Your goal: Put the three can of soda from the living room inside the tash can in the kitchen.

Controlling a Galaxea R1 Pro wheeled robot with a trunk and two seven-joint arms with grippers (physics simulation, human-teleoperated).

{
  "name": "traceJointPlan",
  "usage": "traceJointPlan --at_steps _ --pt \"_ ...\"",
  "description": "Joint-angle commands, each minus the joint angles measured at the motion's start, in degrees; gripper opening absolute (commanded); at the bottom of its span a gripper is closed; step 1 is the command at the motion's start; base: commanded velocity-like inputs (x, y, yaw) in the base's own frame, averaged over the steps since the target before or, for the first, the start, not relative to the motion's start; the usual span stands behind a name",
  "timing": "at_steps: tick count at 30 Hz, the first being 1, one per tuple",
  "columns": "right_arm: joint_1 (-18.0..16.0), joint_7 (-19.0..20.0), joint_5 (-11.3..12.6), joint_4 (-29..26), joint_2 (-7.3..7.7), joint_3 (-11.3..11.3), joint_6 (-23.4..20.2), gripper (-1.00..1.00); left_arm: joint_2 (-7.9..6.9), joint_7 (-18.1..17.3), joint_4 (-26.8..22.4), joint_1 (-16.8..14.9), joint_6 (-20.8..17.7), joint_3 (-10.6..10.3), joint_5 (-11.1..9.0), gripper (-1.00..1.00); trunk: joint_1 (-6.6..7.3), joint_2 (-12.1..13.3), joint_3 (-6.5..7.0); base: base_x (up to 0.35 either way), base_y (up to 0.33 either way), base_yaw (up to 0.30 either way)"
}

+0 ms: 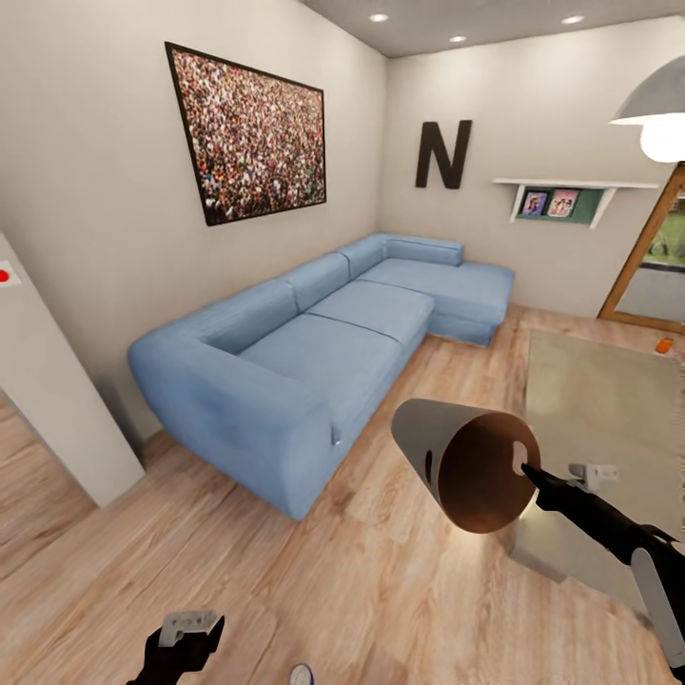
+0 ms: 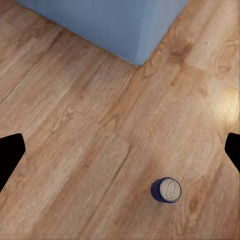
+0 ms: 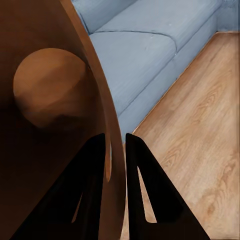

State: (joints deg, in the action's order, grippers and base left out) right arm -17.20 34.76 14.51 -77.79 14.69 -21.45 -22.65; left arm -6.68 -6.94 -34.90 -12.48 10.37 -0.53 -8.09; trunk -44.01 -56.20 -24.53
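Blue can (image 1: 301, 675) half cut off at frame edge

Head cam looks down across the living room at the sofa (image 1: 314, 352). Left wrist cam faces the plank floor (image 2: 100, 150); right wrist cam sits tight against the bin (image 3: 45, 125). All share that sofa.

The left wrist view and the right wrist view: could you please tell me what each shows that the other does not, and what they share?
Left wrist view: a blue soda can standing upright on the floor, silvery top up, with the left claw open above it.

Right wrist view: the trash can's brown interior, its wall clamped between the right claw's fingers, and the sofa's seat cushions.

Both: the light-blue sofa and the light wood plank floor.
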Motion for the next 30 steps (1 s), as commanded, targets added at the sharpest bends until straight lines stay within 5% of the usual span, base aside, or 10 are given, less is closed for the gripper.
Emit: traceJointPlan --at_steps 1,11,30 --pt "-0.03 0.29 0.97 -0.08 -0.01 -0.03 -0.21 -1.00 0.00 0.00 0.01 0.00 0.00 -0.03 0.03 1.00 0.00 0.00 0.06 0.000 0.318 -0.219" --pt "-0.03 0.30 1.12 -0.07 -0.01 -0.08 -0.22 -1.00 0.00 0.06 0.01 0.00 0.00 -0.10 0.10 1.00 0.00 0.00 0.63 0.109 0.226 -0.214" --pt "-0.03 0.26 0.55 -0.05 -0.05 0.97 -0.22 -1.00 0.30 0.29 -0.03 -0.03 -2.36 -0.01 0.42 1.00 0.00 0.00 0.98 0.142 -0.067 -0.067"
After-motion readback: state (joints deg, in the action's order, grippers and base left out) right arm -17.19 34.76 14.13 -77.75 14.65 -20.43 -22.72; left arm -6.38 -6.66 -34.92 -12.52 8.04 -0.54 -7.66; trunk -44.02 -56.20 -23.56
